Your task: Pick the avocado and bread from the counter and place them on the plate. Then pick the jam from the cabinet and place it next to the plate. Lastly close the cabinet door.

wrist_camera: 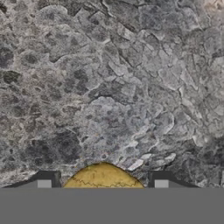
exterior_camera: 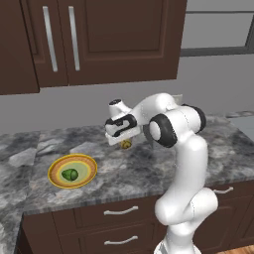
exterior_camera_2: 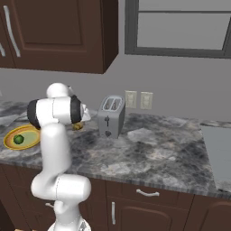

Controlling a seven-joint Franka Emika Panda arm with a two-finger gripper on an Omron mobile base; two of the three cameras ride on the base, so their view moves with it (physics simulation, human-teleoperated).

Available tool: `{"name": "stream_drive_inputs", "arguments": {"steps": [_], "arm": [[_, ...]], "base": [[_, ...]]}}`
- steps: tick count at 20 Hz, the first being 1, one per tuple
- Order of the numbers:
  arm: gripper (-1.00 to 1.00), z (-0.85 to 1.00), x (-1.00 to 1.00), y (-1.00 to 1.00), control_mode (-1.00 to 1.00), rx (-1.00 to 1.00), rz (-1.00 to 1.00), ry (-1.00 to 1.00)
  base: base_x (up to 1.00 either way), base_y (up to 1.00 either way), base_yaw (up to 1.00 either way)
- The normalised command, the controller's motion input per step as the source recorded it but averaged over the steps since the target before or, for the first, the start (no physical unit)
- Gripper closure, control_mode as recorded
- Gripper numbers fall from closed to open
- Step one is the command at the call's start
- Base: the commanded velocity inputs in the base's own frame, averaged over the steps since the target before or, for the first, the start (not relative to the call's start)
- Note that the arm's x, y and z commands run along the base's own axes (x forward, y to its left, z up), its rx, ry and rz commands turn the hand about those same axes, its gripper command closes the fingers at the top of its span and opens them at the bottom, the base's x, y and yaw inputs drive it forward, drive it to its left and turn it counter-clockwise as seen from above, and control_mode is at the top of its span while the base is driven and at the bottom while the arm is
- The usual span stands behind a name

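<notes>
1. Far left, at about 8 o'clock on the desk [exterior_camera: 149,163]: plate [exterior_camera: 57,176] with the avocado [exterior_camera: 70,174] already lying on its pale centre. First placement judged done.
2. Centre: gripper [exterior_camera: 125,142] lowered over the bread [exterior_camera: 126,144], which sits on the desk at about 3 o'clock from the plate, well apart from it.
3. Hand view: bread [wrist_camera: 103,177] sitting between the two fingertips [wrist_camera: 43,181], jaws standing either side of it with narrow gaps visible. Cannot tell whether clamped yet; bread not lifted.
4. Up at 11 o'clock: cabinet [exterior_camera: 99,39] with long silver handles; doors seen here look closed, jam not made out.
5. Right: toaster [exterior_camera_2: 111,116] standing at about 3 o'clock from the bread, no part in the task.
6. Left to do, by judgement: carry bread to plate, fetch jam, set beside plate, shut door.
</notes>
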Motion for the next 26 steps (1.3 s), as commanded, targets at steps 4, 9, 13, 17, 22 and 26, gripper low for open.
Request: {"name": "stream_drive_inputs", "arguments": {"steps": [4, 9, 13, 17, 22, 26], "arm": [[1.0, 0.36, -0.79, 0.18, -1.0, 0.03, 0.0, -0.12], [1.0, 0.38, -0.89, 0.26, -1.0, 0.01, 0.03, -0.18], [1.0, 0.47, -0.86, 0.3, -1.0, 0.01, 0.09, -0.23], [1.0, 0.47, -0.54, 0.32, -1.0, 0.07, 0.14, -0.15], [1.0, 0.41, -0.33, 0.36, -1.0, 0.12, 0.21, -0.02], [1.0, 0.31, -0.15, 0.44, -1.0, 0.14, 0.22, 0.0]], "base": [[0.0, 0.0, 0.0], [0.0, 0.0, 0.0], [0.0, 0.0, 0.0], [0.0, 0.0, 0.0], [0.0, 0.0, 0.0], [0.0, 0.0, 0.0]]}}
